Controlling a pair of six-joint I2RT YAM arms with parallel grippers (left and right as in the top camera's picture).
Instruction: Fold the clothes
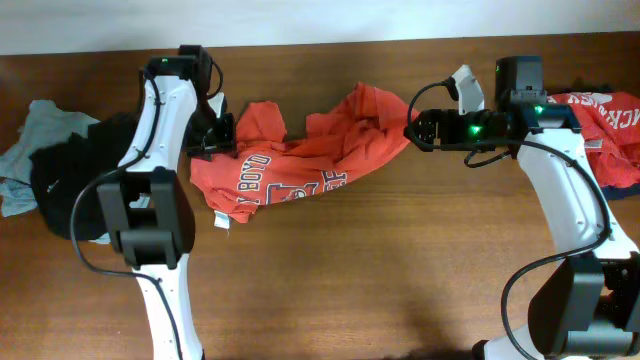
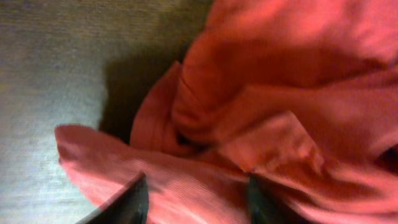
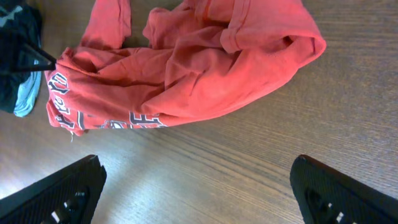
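Right claw spread wide, left claw apart over crumpled, soft orange-red T-shirt

Near side of the table, in front of the orange-red T-shirt: bare wood end to end, open passage.
Far side crowded: black and grey-blue pile at the left end, red and navy garments at the right end.
Right claw is spread wide over bare wood, with nothing between its fingers.

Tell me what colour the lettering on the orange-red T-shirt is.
White with dark outlines; the lettering on the orange-red T-shirt shows best overhead.
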